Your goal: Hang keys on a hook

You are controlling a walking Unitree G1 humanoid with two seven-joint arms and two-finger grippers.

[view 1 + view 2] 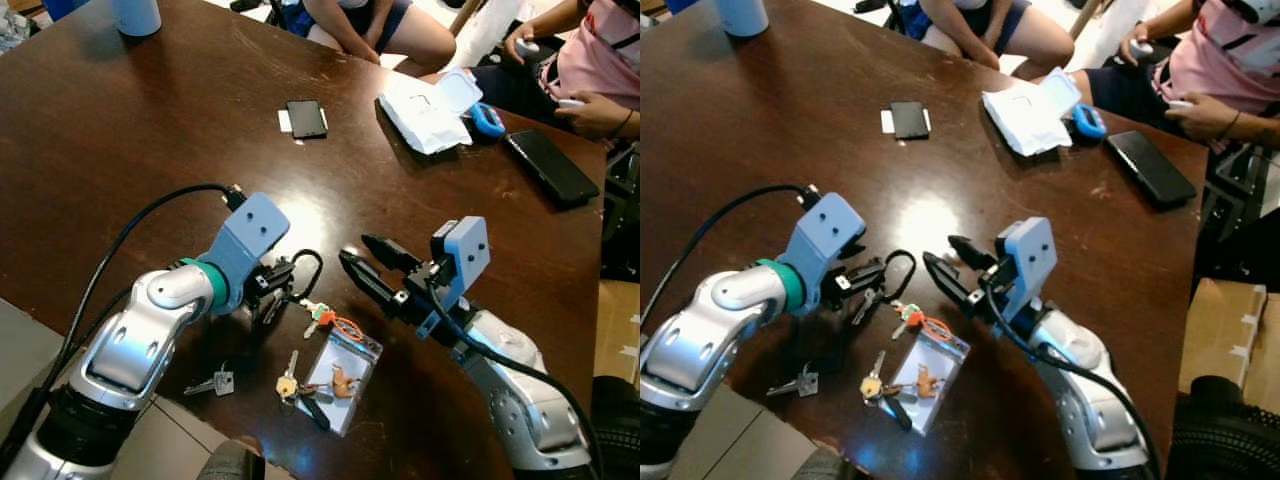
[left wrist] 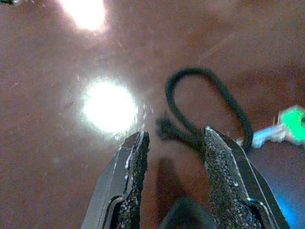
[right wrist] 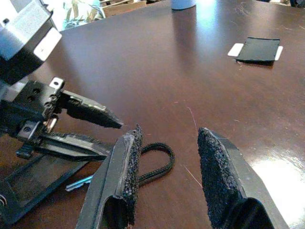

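The keys (image 1: 322,318) lie on the brown desk (image 1: 150,130) by a black cord loop (image 1: 305,268), between the left gripper (image 1: 275,290) and right gripper (image 1: 365,262), both with jaws apart.

A lived-in home room: dark wooden table (image 1: 120,130) with phones (image 1: 306,118), seated people (image 1: 600,70) around.

- The keys (image 1: 325,318) are lying on the table (image 1: 120,150), at its near edge.
- The left gripper (image 1: 278,292) is sitting just left of them, the right gripper (image 1: 362,262) just right.
- A pouch (image 1: 345,378) is lying in front of the keys.
- A phone (image 1: 306,118) is lying well behind.
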